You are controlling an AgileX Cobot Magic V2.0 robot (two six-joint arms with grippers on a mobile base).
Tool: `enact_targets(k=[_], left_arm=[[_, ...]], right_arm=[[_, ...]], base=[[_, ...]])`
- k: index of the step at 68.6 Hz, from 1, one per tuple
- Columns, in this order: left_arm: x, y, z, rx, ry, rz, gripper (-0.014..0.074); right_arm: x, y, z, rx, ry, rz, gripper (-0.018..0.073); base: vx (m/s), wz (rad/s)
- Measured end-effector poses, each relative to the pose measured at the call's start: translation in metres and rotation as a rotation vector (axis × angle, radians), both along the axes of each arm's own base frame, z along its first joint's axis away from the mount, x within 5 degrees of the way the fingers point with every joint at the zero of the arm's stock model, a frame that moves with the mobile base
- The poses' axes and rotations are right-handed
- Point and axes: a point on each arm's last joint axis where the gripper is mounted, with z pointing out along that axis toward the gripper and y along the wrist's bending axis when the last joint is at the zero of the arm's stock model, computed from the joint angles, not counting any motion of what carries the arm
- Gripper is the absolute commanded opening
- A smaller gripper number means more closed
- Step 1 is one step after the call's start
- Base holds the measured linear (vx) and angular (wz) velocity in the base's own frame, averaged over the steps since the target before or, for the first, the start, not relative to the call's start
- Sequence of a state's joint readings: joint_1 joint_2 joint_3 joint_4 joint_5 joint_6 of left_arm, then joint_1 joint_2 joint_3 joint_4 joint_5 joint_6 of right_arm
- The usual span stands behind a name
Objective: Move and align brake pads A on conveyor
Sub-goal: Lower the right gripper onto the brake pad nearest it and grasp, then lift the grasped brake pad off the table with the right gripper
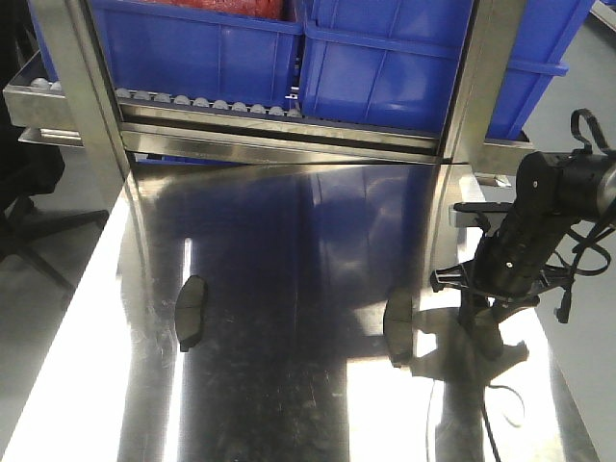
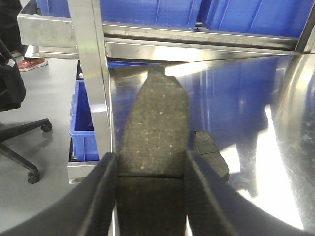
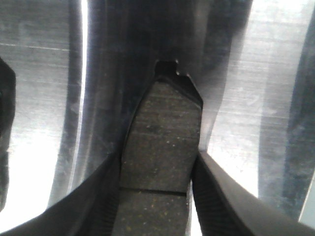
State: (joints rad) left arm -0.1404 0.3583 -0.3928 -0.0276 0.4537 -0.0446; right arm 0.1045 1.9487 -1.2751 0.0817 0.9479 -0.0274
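Stainless steel table (image 1: 289, 414) has blue plastic bins (image 1: 385, 67) behind, two dark grey curved brake pads (image 1: 192, 310) (image 1: 398, 327) lie apart on it, left gripper (image 2: 150, 157) and right gripper (image 3: 157, 160) each clamp another pad (image 2: 156, 113) (image 3: 165, 118).

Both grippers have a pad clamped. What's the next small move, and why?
Probably raise the right gripper straight up, grip unchanged. Its brake pad is clamped between the fingers with its tip low over the steel table, another pad lies close beside it, and the conveyor rollers are behind the table.
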Motion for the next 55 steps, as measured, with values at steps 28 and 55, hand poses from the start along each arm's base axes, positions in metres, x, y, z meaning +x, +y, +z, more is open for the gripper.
enact_targets(k=[28,55], left_arm=[[0.000,0.000,0.000,0.000,0.000,0.000,-0.0006],[0.000,0.000,0.000,0.000,0.000,0.000,-0.0006]], right_arm=[[-0.014,-0.003,0.035,-0.005,-0.173,0.006,-0.0008],[-0.087,-0.015,0.100,-0.016,-0.507,0.020,-0.0006]], base=[[0.00,0.00],[0.00,0.00]])
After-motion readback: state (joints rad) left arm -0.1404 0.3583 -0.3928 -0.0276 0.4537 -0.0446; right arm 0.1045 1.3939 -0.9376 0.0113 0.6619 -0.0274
